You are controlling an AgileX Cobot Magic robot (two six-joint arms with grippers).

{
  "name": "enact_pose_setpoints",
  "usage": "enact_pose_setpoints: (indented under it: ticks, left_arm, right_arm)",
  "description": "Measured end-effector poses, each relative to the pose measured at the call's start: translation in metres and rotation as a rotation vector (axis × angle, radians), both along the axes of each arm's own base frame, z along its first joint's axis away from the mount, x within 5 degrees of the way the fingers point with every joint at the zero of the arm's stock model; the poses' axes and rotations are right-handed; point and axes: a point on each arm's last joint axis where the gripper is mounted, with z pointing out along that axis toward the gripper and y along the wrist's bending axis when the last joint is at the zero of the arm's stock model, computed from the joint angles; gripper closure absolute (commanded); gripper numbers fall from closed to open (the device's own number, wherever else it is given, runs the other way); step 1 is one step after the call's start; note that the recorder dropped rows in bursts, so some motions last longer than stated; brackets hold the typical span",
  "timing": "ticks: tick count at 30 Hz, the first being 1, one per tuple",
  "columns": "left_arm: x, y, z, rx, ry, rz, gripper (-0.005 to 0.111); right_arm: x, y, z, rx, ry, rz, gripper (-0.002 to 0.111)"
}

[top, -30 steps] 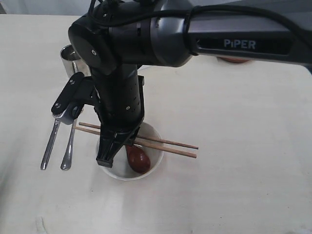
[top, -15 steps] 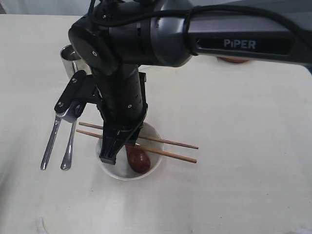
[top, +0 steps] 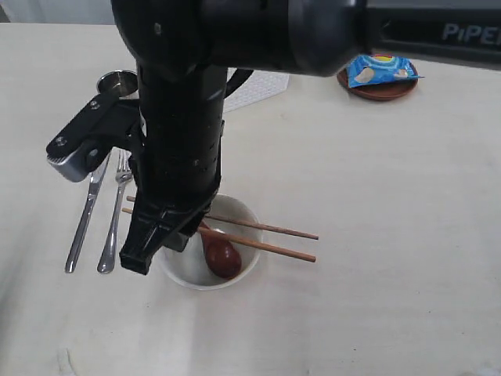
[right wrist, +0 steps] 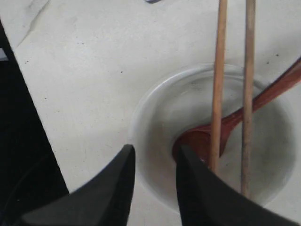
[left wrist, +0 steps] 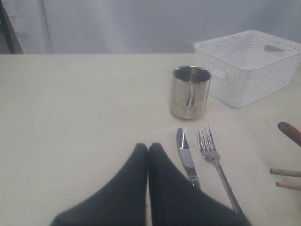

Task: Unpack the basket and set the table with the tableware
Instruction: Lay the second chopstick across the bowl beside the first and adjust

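At the far left of the table [top: 391, 235] lie the knife [top: 78, 235] and the fork [top: 109, 243], parallel and just apart. They are thin, flat steel, so they are probably stiff and slick and hard to get under. A pinch across the narrow handle looks like the safest hold. Behind them the cup [left wrist: 190, 92] stands upright. Its smooth steel wall is likely light and slippery, so a grip over the rim should hold better than a squeeze on the sides. The left tool [left wrist: 148, 147] hovers near the knife with its fingers pressed together and nothing in them.

Next comes the bowl [top: 200, 283], toward the front middle. The spoon [top: 221, 257] rests inside it with its handle leaning on the rim, and the chopsticks [top: 274, 249] lie across the top. The bowl looks ceramic: rigid, heavier than the rest and breakable, so its rim is the best place to take it. The right tool [right wrist: 153, 155] hangs over that rim with its jaws parted and nothing between them. The wooden chopsticks are probably light and quick to roll, so a nudge could tip them off. Pinching both together near the middle seems wisest.

The basket [left wrist: 244, 70] stands behind the cup, and the part of its inside that shows is bare. Far right, at the back, the plate [top: 383, 92] holds the chips bag [top: 380, 69].
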Motion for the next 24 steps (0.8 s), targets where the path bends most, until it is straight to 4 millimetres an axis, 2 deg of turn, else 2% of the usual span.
enact_pose_setpoints:
  ticks: [2,3,7,15,24]
  left_arm:
    - [0.000,0.000,0.000,0.000,0.000,0.000,0.107]
    - [0.000,0.000,0.000,0.000,0.000,0.000,0.107]
    - [0.000,0.000,0.000,0.000,0.000,0.000,0.107]
    - [0.000,0.000,0.000,0.000,0.000,0.000,0.107]
    - [0.000,0.000,0.000,0.000,0.000,0.000,0.107]
  right_arm:
    - [-0.002,0.000,-0.010,-0.021,0.030,-0.003,0.104]
    - [-0.003,-0.001,-0.016,-0.035,0.046,-0.002,0.108]
    - [-0.008,-0.007,-0.032,-0.062,0.078,0.000,0.108]
    - [-0.004,-0.006,-0.037,-0.060,0.039,0.000,0.108]
    - [0.004,-0.004,-0.057,-0.116,-0.001,-0.008,0.109]
